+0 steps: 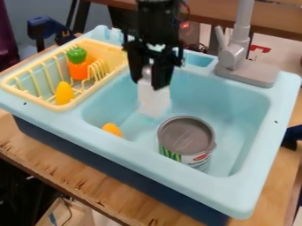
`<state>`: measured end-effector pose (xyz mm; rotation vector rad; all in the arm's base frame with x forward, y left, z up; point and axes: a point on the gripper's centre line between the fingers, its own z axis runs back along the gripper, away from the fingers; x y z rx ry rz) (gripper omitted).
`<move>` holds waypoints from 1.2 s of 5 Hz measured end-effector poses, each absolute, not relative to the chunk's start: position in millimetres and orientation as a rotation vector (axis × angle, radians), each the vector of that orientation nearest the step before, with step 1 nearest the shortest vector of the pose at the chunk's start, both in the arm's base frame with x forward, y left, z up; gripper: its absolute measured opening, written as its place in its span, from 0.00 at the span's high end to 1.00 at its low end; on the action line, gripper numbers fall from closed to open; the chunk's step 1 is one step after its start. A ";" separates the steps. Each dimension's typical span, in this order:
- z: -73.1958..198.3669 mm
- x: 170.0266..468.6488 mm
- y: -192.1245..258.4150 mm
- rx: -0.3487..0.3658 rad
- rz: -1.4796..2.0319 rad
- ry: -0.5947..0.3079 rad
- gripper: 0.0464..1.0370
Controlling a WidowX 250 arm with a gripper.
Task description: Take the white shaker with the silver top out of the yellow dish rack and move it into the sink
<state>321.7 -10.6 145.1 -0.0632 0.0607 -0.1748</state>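
Black pincer [147,84] gripping white object [154,100] at light-blue sink [242,196]; lidded can [186,136] and orange piece [112,129] inside basin.

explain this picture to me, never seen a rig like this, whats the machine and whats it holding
One fixed camera looks down at a slant. The machine is a black robot arm; its black two-finger gripper hangs over a light blue plastic toy sink and seems to hold a white, block-like object between its fingers.

In the basin are a cylindrical can with a grey lid and a small rounded orange piece. A pale yellow plastic rack at the left holds an orange toy with a green top and a yellow-orange cone-like piece. A grey faucet stands behind the basin.
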 end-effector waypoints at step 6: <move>209.3 308.3 -13.5 0.123 -0.106 0.042 0.04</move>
